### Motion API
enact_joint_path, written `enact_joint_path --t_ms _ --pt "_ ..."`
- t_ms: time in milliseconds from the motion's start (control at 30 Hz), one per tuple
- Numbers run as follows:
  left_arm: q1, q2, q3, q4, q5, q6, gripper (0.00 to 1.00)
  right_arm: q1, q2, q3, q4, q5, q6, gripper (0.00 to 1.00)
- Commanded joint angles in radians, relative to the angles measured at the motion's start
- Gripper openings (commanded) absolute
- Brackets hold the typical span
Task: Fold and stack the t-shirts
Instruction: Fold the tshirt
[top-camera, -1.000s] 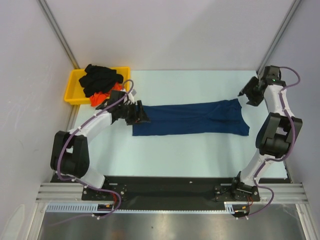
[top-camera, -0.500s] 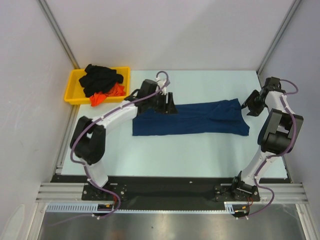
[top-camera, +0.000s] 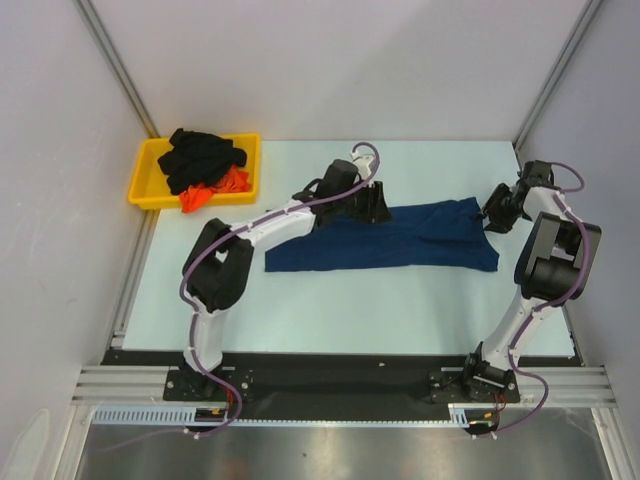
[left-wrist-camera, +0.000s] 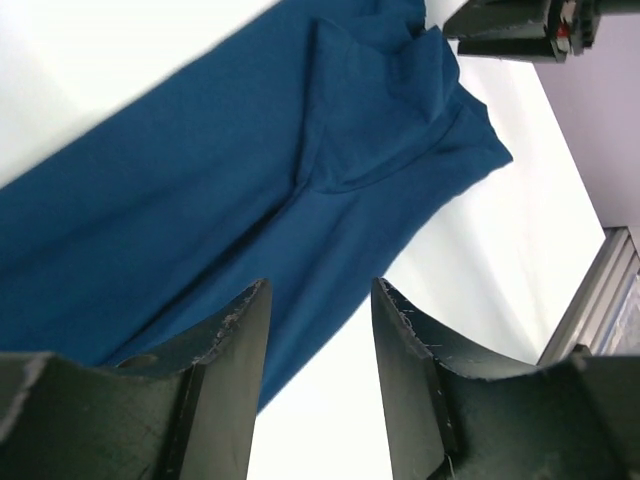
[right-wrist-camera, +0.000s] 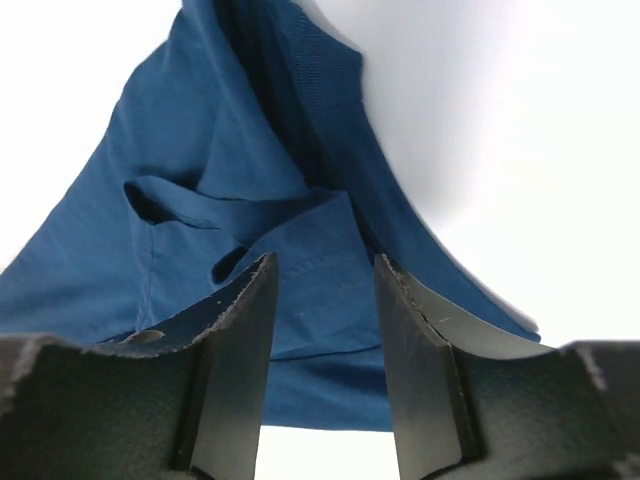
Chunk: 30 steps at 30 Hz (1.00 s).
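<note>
1. We see a pale, matte table (top-camera: 330, 300) closed in by plain grey-white walls (top-camera: 330, 70), with slanting metal posts (top-camera: 115, 65) in the far corners.
2. A black base plate (top-camera: 330, 370) and a metal rail (top-camera: 340, 390) run along the near edge under both arms.
3. The navy t-shirt (top-camera: 420, 240) lies across the middle of the table as a long, flattened band, reaching from centre-left to the right side.
4. A yellow tray (top-camera: 145, 180) sits at the far left corner; a black t-shirt (top-camera: 200, 155) is heaped in it, with an orange-red t-shirt (top-camera: 215, 188) spilling over its near rim.
5. The left gripper (top-camera: 376, 206) is at the far edge of the navy shirt, near its middle; its wrist view shows the jaws spread, with nothing between them.
6. The right gripper (top-camera: 494, 213) is at the shirt's far right corner; its jaws are likewise parted, with crumpled blue cloth seen through the gap.
</note>
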Motion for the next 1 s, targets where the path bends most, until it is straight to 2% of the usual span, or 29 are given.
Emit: enact_joint_path --t_ms 0,300,333,433,567,833,967 --pt "-0.007 -0.107 -0.020 -0.018 0.004 -0.005 0.50 0.001 0.027 0.036 0.033 -0.007 -0.032 0.48" --pt "-0.007 -0.398 -0.303 -0.125 -0.031 0.044 0.48 0.012 0.079 0.084 0.036 -0.012 -0.061 0.44" --pt "-0.007 -0.452 -0.338 -0.136 -0.032 0.043 0.48 0.014 0.082 0.090 0.036 -0.010 -0.065 0.34" --pt "-0.008 -0.547 -0.413 -0.173 -0.028 0.034 0.47 0.015 0.081 0.096 0.025 -0.004 -0.065 0.23" --pt "-0.008 -0.644 -0.501 -0.208 -0.032 0.005 0.47 0.034 0.039 0.084 0.034 0.005 -0.069 0.00" --pt "-0.007 -0.724 -0.553 -0.284 -0.066 0.005 0.45 0.080 -0.089 0.052 0.083 0.128 -0.058 0.00" --pt "-0.007 -0.745 -0.545 -0.305 -0.077 0.015 0.45 0.081 -0.097 0.061 0.144 0.143 -0.052 0.00"
